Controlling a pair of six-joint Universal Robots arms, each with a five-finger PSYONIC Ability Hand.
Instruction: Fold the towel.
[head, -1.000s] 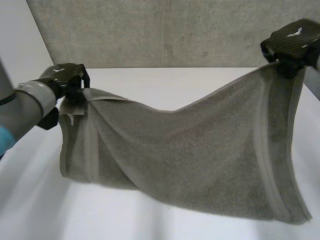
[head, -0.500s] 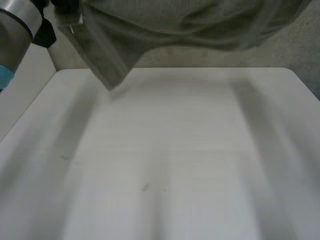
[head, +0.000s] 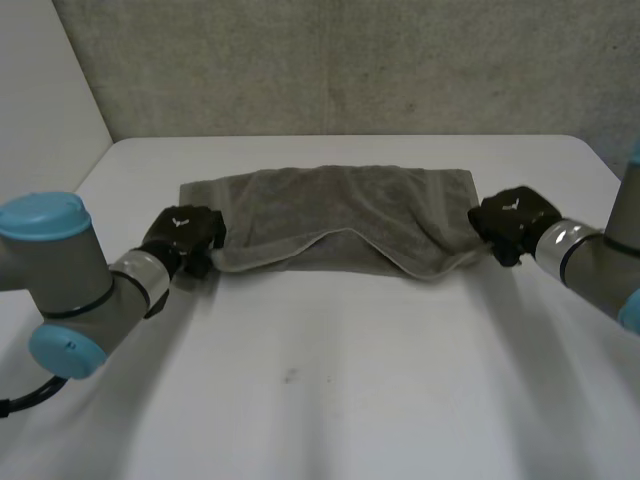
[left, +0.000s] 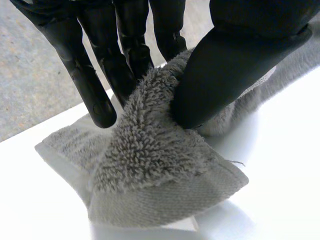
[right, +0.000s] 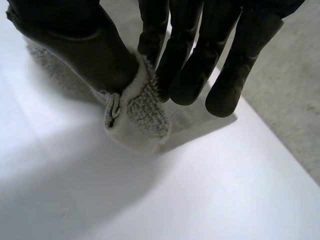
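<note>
In the head view the backs of both hands are covering their own fingers, and the right arm (head: 600, 265) is running off the edge of the view, so each grasp is showing only from its own wrist camera. The towel (head: 340, 225), grey and doubled over, is lying as a long strip across the far half of the white table (head: 330, 400). Its upper layer is arching in a shallow upside-down V along the near edge, and what is lying under that flap is hidden. The left hand (head: 185, 238) is sitting at the strip's near left corner and the right hand (head: 510, 222) at its near right corner, both low over the table. From the left wrist, the left hand (left: 235, 65) is pinching a bunched corner of the towel (left: 150, 165) between thumb and fingers (left: 95, 95), with the woven hem poking out past the thumb. One outer finger is reaching down beside the cloth, and whether its tip is touching is hard to make out. From the right wrist, the right hand (right: 95, 50) is squeezing a small rolled corner of the towel (right: 142, 112) between its thumb and the nearest of its fingers (right: 190, 75), while the others are hanging just beside the roll. A rough grey wall (head: 350, 60) is rising behind the table, with a plain white panel (head: 50, 90) meeting it at the left.
</note>
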